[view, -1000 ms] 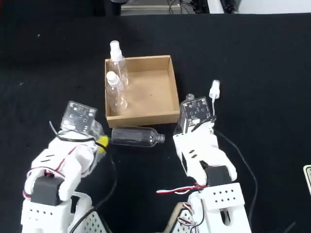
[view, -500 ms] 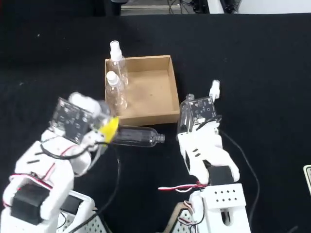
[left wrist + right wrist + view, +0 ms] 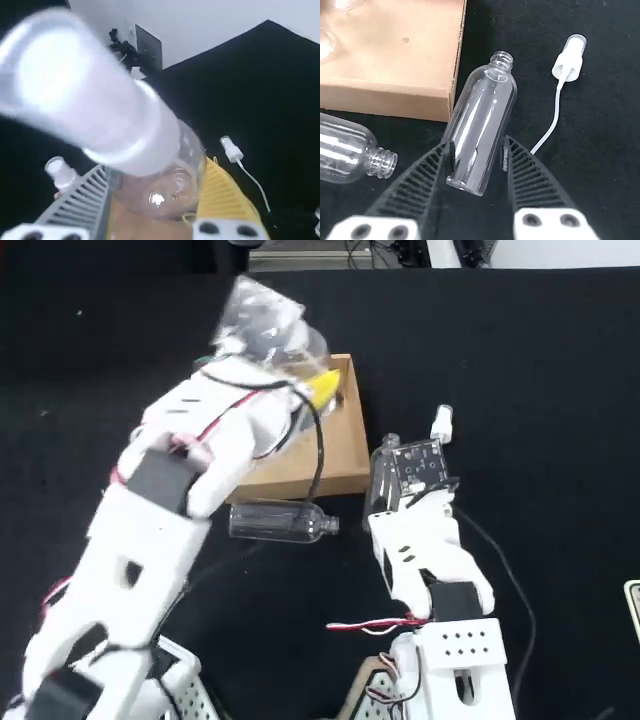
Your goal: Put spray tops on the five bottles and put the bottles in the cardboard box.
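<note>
Right jaws are part open over our clear uncapped plastic bottle (image 3: pixel 480 125), neck beside the white spray top (image 3: pixel 568 62); left jaws hold another clear bottle (image 3: pixel 160 172).

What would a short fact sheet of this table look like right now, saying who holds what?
Left gripper: shut on a capped bottle, above the cardboard box
Right gripper: part open over an uncapped bottle, beside the box
Lying bottle: on its side on the table, no top, in front of the box
Loose spray top: on the table near the right gripper
</note>
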